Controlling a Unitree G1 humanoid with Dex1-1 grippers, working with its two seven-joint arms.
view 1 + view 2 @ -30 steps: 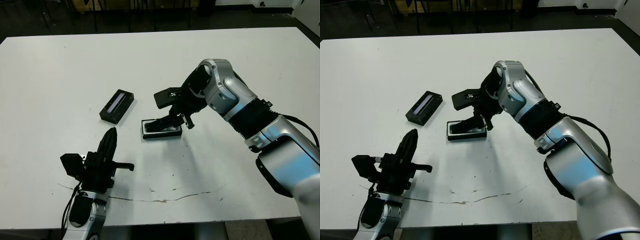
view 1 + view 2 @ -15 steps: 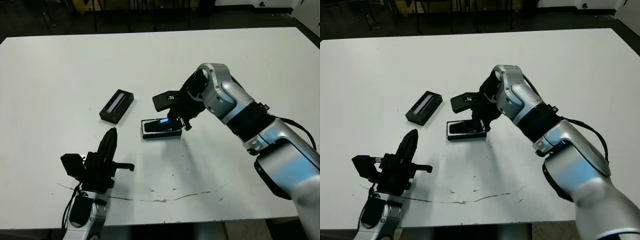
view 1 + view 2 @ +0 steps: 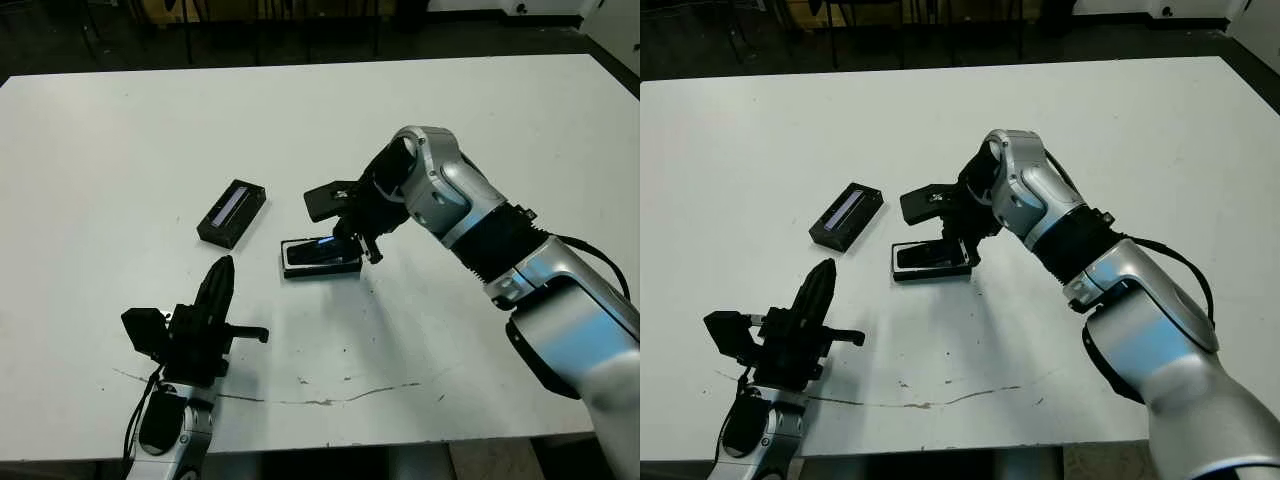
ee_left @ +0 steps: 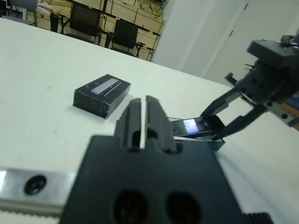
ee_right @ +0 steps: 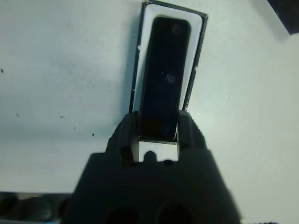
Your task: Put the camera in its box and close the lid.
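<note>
The right gripper [image 5: 158, 128] pinches one end of the camera [image 5: 163, 74], which lies in the box [image 5: 196, 44] stretching away from its fingertips. The lid [image 3: 232, 213] sits well apart, beyond the left gripper [image 4: 143, 116], whose fingers are pressed together.

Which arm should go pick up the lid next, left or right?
Probably the left. Its pincer is shut and free, on the lid's side. The right pincer sits at the box, fingers either side of the camera.
</note>
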